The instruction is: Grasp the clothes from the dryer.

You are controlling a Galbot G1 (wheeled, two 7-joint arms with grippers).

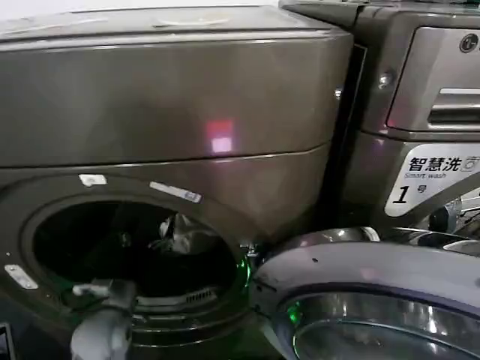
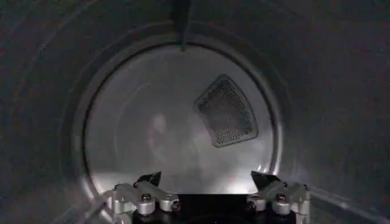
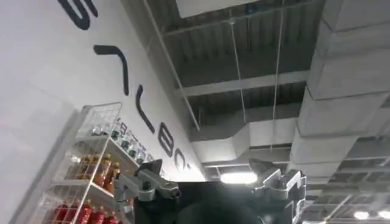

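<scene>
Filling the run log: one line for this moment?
left gripper: open, inside dryer drum | clothes: in drum, ungrasped | right gripper: open, aimed at ceiling

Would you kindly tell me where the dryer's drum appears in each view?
Head: drum lower left, left arm reaching in.
Left wrist: drum's back wall centre, beyond open left end effector.
Right wrist: faces ceiling and shelves instead.
Shared landmark: the left arm.

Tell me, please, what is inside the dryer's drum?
A pale bundle of clothes lies in the dryer; the open left end effector faces the back wall's mesh vent. The dark drum floor is visible.
</scene>
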